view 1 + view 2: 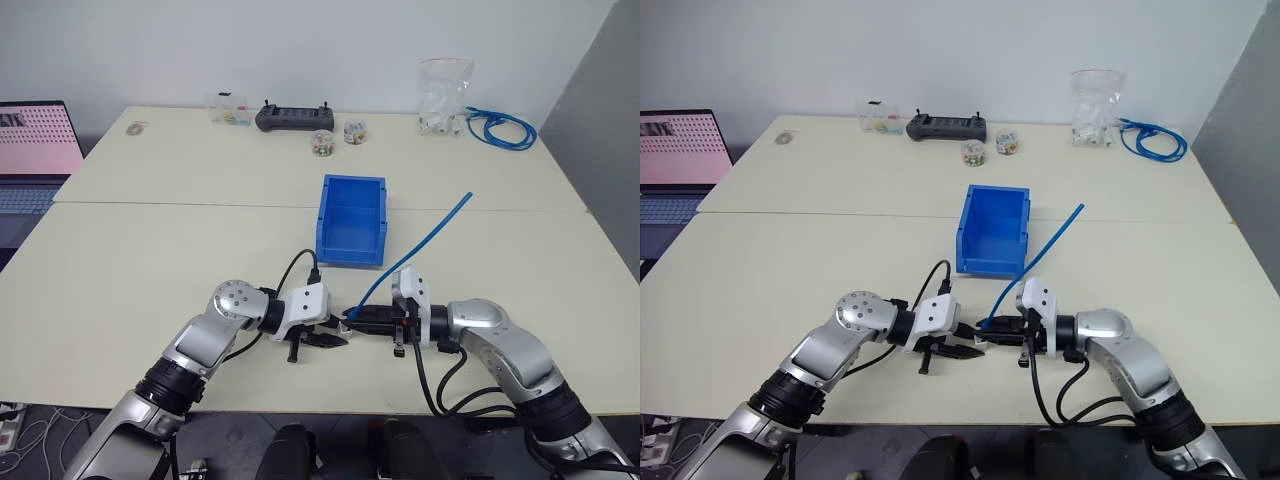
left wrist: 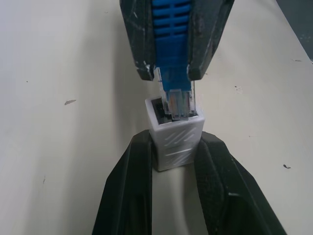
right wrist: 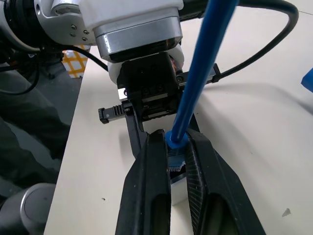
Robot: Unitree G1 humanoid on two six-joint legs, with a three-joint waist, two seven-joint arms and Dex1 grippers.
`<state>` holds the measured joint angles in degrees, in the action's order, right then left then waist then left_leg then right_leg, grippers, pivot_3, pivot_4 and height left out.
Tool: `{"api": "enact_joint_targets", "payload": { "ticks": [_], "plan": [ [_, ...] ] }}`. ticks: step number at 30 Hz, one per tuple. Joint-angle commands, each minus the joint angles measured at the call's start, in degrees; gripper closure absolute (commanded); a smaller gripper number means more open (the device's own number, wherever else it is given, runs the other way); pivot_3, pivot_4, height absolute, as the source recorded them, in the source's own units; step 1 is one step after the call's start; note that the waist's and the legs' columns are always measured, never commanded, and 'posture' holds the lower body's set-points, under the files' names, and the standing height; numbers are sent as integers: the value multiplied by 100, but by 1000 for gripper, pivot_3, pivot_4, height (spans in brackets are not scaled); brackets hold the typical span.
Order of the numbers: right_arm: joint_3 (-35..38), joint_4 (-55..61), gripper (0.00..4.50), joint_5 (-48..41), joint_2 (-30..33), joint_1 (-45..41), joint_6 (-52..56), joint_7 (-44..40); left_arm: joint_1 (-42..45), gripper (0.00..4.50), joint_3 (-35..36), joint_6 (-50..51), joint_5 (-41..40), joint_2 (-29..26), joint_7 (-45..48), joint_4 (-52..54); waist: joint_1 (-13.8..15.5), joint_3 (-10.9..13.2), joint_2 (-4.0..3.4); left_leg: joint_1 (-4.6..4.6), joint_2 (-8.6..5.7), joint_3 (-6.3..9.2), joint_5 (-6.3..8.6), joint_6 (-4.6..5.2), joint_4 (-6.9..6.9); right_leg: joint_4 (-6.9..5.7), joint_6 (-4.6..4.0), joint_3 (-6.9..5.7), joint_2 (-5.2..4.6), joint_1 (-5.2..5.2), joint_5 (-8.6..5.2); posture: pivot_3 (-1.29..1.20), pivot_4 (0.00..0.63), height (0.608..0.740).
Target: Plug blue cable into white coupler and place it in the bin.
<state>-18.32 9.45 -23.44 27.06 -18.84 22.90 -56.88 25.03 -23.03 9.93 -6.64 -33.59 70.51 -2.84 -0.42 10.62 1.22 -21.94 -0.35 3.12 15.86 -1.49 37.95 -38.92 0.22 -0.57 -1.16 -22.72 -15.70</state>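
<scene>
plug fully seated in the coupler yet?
No: in the left wrist view most of the clear plug of the blue cable sticks out of the white coupler, only its tip in the socket.

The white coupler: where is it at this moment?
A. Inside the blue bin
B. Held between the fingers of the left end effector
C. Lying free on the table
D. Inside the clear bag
B: the left end effector grips the white coupler, with the blue cable plug at its opening.
</scene>
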Motion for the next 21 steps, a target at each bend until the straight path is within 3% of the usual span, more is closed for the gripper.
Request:
{"api": "enact_joint_targets", "payload": {
  "ticks": [1,21],
  "plan": [
    [-2,-107,4356,119,-27,-112,-191,-171,-68,3622,32,-77,73,-16,-13,-67,0,0,0,0,0,0,0,0,0,0,-2,0,0,0,1,0,150,740],
    [-515,-865,4356,811,32,-768,-830,-1227,-18,3625,41,-472,116,4,43,-362,-4,-3,-2,15,0,-2,0,0,1,-4,-14,0,0,10,9,0,150,740]
  ]
}}
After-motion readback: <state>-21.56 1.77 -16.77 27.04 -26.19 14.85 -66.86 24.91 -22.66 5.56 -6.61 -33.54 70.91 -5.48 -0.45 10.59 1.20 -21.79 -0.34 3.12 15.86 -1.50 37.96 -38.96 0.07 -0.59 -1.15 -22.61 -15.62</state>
